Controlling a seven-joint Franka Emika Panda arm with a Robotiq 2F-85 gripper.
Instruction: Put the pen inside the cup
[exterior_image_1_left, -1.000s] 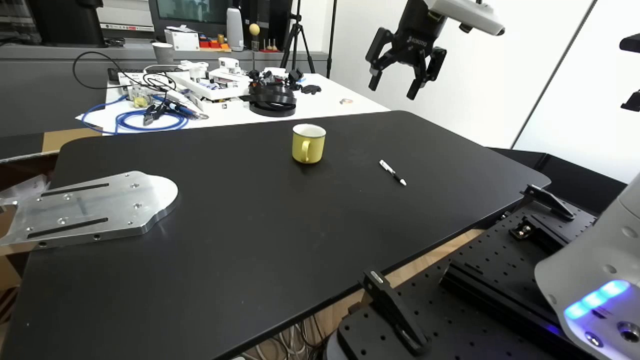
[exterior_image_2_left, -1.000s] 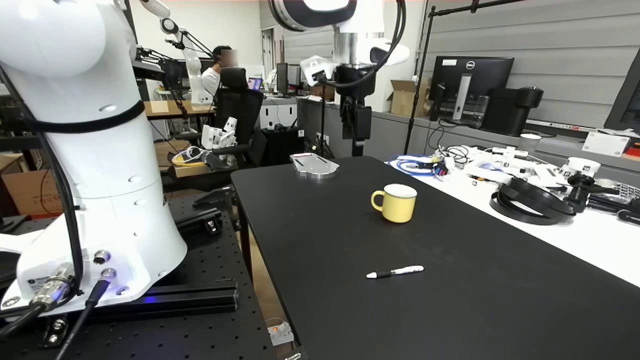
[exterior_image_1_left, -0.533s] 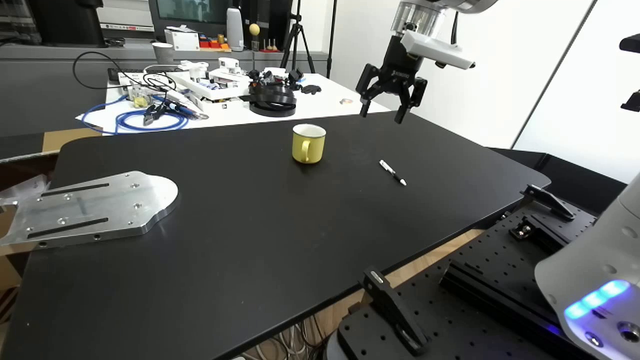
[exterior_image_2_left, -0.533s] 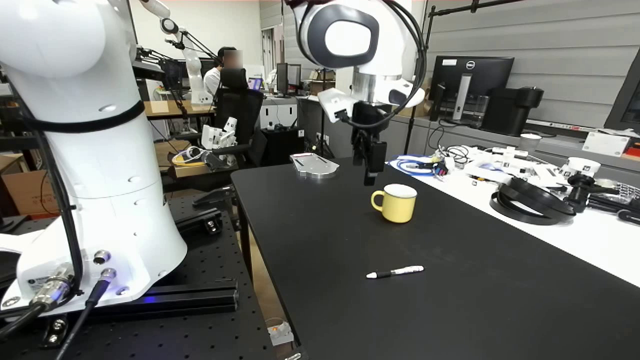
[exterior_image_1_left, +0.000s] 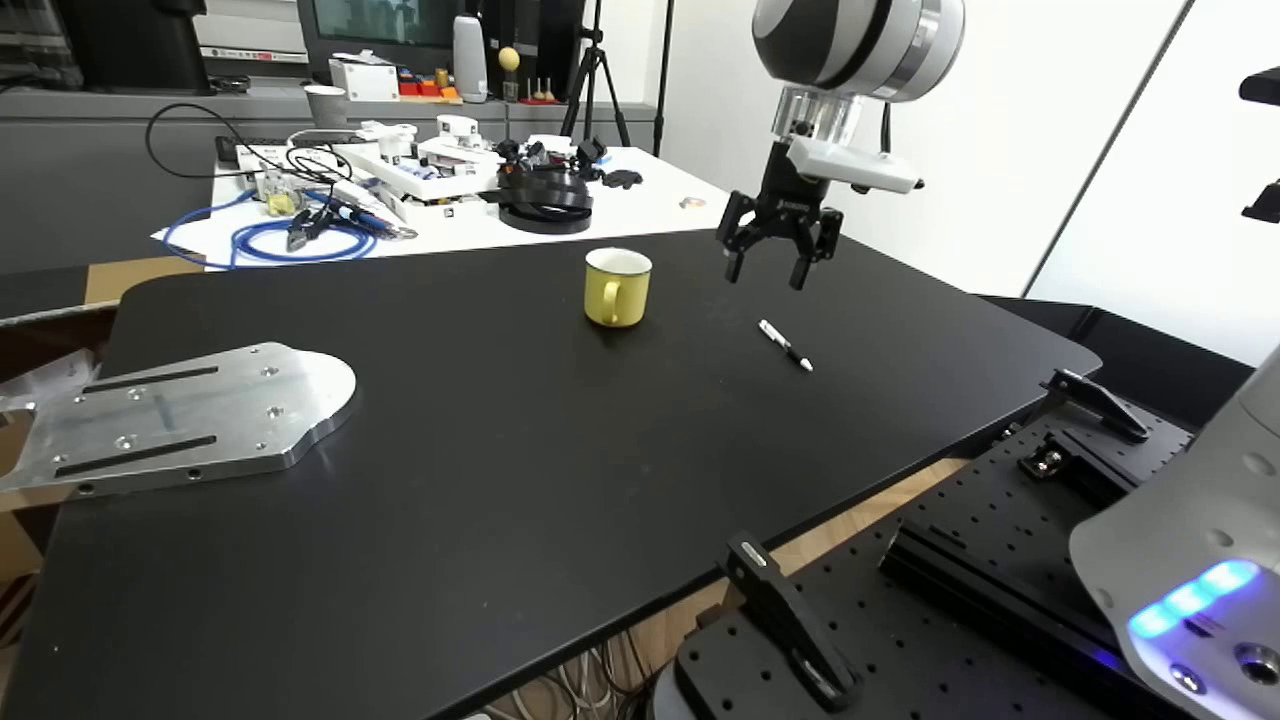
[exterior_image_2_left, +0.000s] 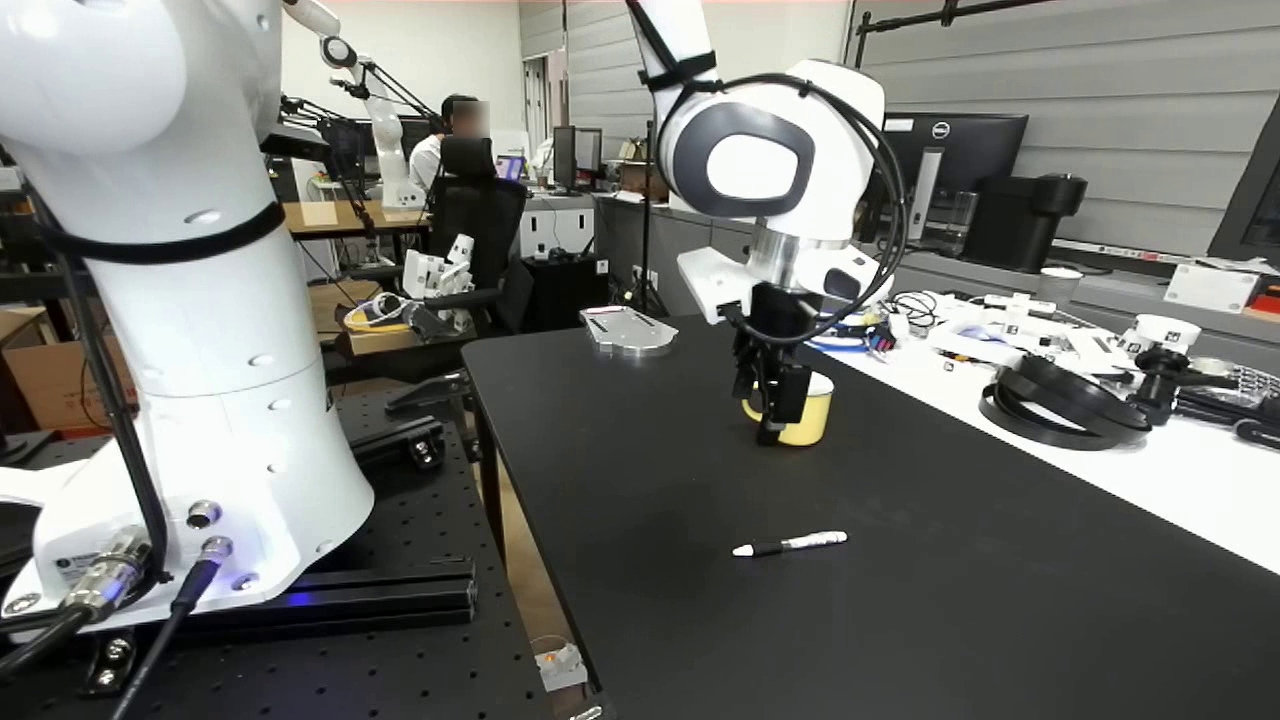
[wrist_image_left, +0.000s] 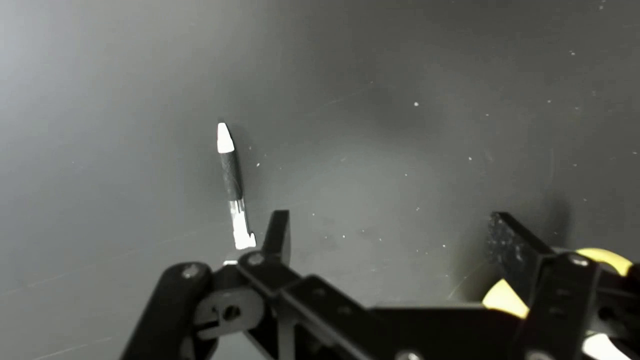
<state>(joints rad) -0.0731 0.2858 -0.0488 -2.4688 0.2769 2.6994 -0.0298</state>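
The white pen with a dark grip lies flat on the black table in both exterior views (exterior_image_1_left: 785, 346) (exterior_image_2_left: 792, 544). In the wrist view the pen (wrist_image_left: 232, 182) is left of the left finger. The yellow cup (exterior_image_1_left: 616, 290) stands upright on the table; in an exterior view the cup (exterior_image_2_left: 816, 412) is partly hidden behind my gripper. In the wrist view parts of the cup (wrist_image_left: 504, 300) show behind the right finger. My gripper (exterior_image_1_left: 765, 279) is open and empty above the table, between cup and pen; it also shows in the wrist view (wrist_image_left: 390, 214).
A silver metal plate (exterior_image_1_left: 200, 410) lies at one end of the table (exterior_image_1_left: 520, 470). A white table beside it holds blue cables (exterior_image_1_left: 300, 240), a black round object (exterior_image_1_left: 545, 200) and white parts. The robot base (exterior_image_2_left: 230, 450) stands along the near edge.
My gripper has come down towards the table, staying open. It has moved closer to the pen in both exterior views. The pen and the cup have not moved.
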